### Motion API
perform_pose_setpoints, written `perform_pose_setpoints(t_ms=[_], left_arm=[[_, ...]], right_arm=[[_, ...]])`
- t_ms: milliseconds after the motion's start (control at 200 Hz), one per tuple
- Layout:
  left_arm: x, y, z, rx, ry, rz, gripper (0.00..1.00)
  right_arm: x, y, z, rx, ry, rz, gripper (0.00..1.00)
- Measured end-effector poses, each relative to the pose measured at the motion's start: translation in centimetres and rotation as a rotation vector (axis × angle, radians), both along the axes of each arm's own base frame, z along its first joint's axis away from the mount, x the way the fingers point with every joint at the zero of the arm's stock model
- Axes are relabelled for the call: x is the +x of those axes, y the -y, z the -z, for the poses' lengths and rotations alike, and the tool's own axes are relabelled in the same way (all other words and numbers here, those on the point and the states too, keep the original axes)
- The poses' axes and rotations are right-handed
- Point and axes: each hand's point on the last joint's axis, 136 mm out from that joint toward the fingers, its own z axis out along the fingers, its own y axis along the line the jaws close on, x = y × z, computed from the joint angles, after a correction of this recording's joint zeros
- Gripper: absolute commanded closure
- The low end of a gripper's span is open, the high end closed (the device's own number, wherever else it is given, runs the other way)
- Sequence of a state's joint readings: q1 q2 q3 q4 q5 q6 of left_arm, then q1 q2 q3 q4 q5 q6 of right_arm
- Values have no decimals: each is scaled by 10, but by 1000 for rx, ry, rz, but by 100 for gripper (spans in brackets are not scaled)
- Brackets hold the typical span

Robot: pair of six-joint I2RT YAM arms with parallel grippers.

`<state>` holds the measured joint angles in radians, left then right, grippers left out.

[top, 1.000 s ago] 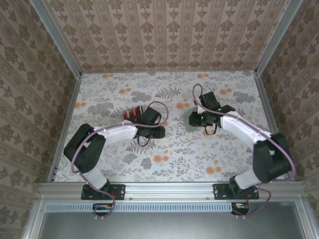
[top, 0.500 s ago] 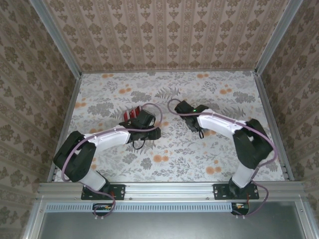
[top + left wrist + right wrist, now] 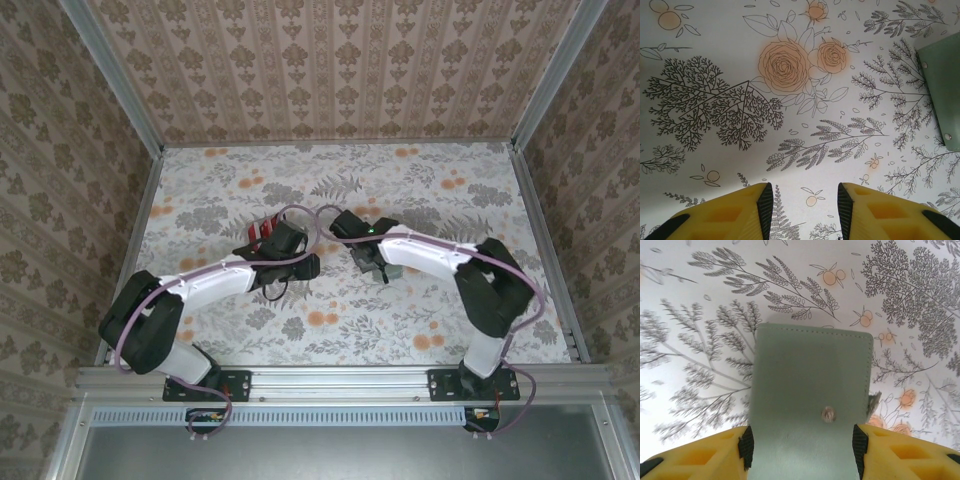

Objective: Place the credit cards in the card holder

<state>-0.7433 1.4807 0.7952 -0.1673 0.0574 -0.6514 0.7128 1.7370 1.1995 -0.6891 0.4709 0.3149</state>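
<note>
The right arm [image 3: 440, 250] has swung in from the desk's right side to its middle; the left arm [image 3: 215, 280] has drawn back slightly to the left.
The desk [image 3: 430, 190] has free room toward its far edge and right side. The card holder [image 3: 810, 385] lies mid-desk: flat, probably light and smooth, best taken across its long edges. The right gripper [image 3: 803, 446] has its jaws wide at either side of it; whether they press it I cannot tell. The left gripper [image 3: 804, 205] has its jaws spread over bare desk nearby.
</note>
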Motion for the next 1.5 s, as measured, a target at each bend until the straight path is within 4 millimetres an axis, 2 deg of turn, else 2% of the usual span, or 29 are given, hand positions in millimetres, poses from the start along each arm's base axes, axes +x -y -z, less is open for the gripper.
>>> perform_pose_setpoints(t_ms=[125,230,295,395,550,695,830,1030,1175,1500], left_arm=[[6,12,-2,-17,-7,15,61],[17,35,-10,-51,-1,44,63],[24,54,-15,-75,1,71,63],[33,86,-22,-117,4,117,64],[46,125,-26,-155,-3,167,64],[54,149,-22,-167,-25,204,64],[55,159,-7,-153,-69,221,64],[42,165,16,-124,-127,254,64],[40,168,18,-124,-139,262,65],[38,168,17,-125,-149,266,65]], right_arm=[[-4,9,-32,196,27,30,46],[3,28,-48,324,21,90,52],[7,41,-43,362,-10,126,55],[4,55,-22,370,-96,161,63],[-2,52,3,368,-194,153,67],[0,51,17,352,-241,163,68],[9,52,23,343,-257,180,68],[13,55,27,331,-264,188,70],[21,54,29,318,-256,188,76],[23,58,29,300,-251,193,92]])
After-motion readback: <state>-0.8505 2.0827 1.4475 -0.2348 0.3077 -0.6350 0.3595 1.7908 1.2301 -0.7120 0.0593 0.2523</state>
